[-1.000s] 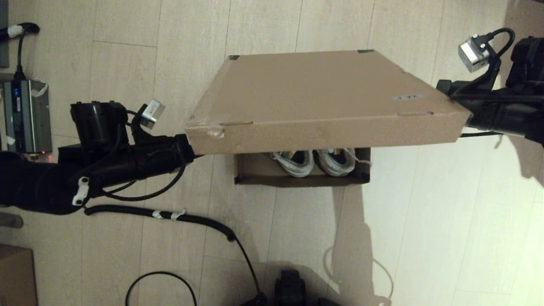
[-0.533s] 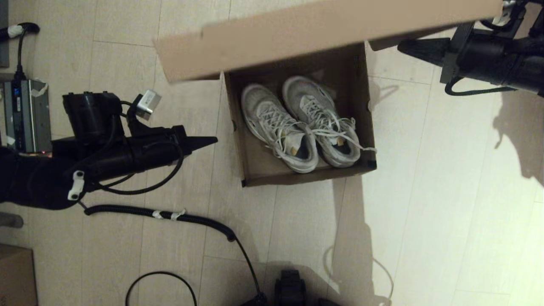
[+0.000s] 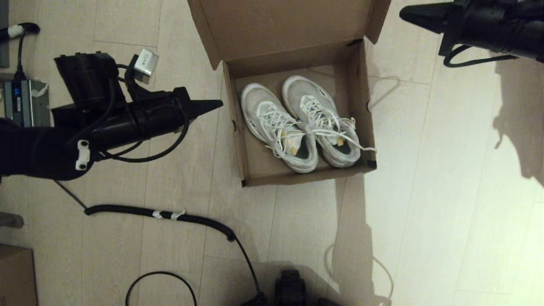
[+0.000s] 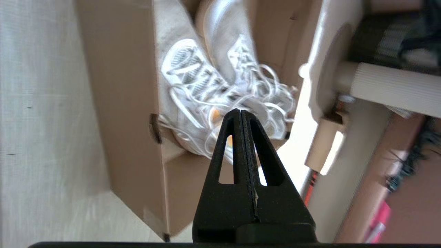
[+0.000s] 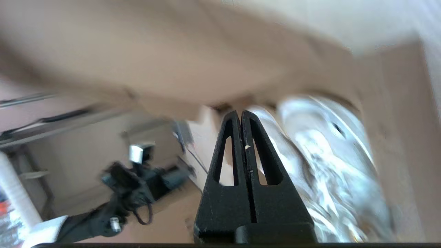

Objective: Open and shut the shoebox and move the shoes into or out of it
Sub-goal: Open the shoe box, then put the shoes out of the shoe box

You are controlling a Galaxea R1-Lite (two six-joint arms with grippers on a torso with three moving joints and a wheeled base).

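The brown shoebox point(image 3: 366, 123) stands open on the floor, its hinged lid point(image 3: 280, 23) swung up and back at the far side. Inside lie the two white sneakers point(image 3: 278, 123) point(image 3: 325, 121) side by side, toes pointing away from me, laces loose. My left gripper point(image 3: 219, 103) is shut and empty, hovering just left of the box's left wall. My right gripper point(image 3: 403, 13) is shut and empty, raised beside the lid's right flap. The left wrist view shows the shoes point(image 4: 203, 86) beyond the shut left gripper point(image 4: 240, 111); the right wrist view shows the blurred shoes point(image 5: 327, 155) beyond the right gripper point(image 5: 240, 112).
A black coiled cable point(image 3: 170, 214) runs over the floor in front of my left arm. A grey device point(image 3: 23, 106) sits at the far left, and a smaller dark carton point(image 3: 15, 276) stands at the near left corner. Pale wood floor surrounds the box.
The lid has swung from nearly shut over the box to fully open and tipped back. Both grippers came off it; the right one rose to the far right, the left one shifted slightly.
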